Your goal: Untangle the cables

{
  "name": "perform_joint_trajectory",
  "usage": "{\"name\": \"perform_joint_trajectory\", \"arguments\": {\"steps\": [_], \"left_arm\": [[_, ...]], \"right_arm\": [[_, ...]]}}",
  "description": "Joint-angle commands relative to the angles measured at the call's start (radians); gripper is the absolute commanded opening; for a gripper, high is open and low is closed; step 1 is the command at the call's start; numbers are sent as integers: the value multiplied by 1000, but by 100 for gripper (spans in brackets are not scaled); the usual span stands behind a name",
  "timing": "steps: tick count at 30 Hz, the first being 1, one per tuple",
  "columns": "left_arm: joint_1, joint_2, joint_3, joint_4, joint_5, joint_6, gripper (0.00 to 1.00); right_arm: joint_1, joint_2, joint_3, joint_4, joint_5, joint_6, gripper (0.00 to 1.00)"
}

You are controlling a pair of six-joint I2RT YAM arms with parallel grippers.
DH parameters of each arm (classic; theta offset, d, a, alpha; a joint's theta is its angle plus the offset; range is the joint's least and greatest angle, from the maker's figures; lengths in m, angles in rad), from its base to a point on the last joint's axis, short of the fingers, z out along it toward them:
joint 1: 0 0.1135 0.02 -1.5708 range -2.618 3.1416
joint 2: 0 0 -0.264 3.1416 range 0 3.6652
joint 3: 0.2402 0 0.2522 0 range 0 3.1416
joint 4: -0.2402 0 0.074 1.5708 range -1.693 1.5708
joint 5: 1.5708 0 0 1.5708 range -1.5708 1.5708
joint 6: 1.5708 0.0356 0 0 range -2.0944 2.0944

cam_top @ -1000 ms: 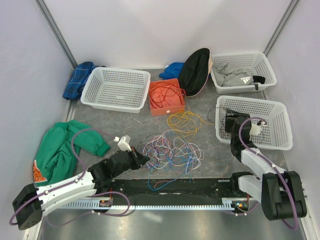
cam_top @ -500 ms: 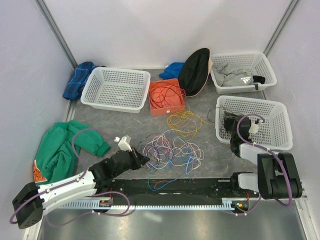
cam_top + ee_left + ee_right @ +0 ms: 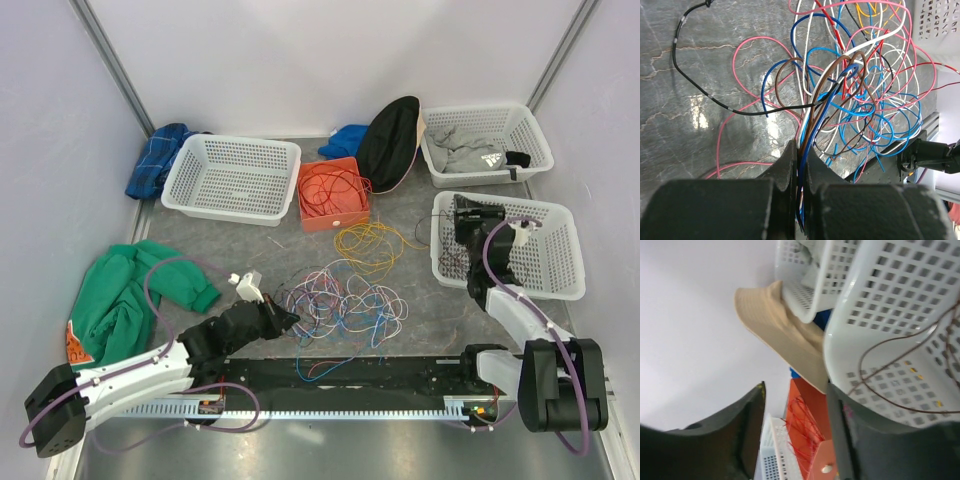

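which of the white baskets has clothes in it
The back-right basket, holding a grey garment. The left basket and the nearer right basket hold no clothes.

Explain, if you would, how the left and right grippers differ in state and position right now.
The left gripper has its jaws shut on a bundle of cables; the right gripper has its jaws open with nothing between them. The left gripper lies low over the table at the edge of the cables; the right gripper is over the near right white basket. Both are dark.
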Motion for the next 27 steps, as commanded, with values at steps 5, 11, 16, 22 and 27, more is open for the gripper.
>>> {"name": "perform_joint_trajectory", "arguments": {"steps": [5, 11, 16, 22, 27], "left_arm": [[-3, 22, -48, 65, 2, -38, 2], [-1, 11, -48, 70, -5, -39, 2], [-3, 36, -65, 100, -5, -33, 2], [-1, 67, -59, 100, -4, -30, 2], [-1, 51, -66, 91, -25, -35, 2]], "right_arm": [[-5, 22, 60, -90, -40, -12, 70], [-4, -47, -2, -87, -44, 37, 73], [-4, -10, -9, -36, -38, 71, 75], [-5, 122, 5, 51, -46, 94, 74], [-4, 205, 14, 132, -24, 91, 69]]}}
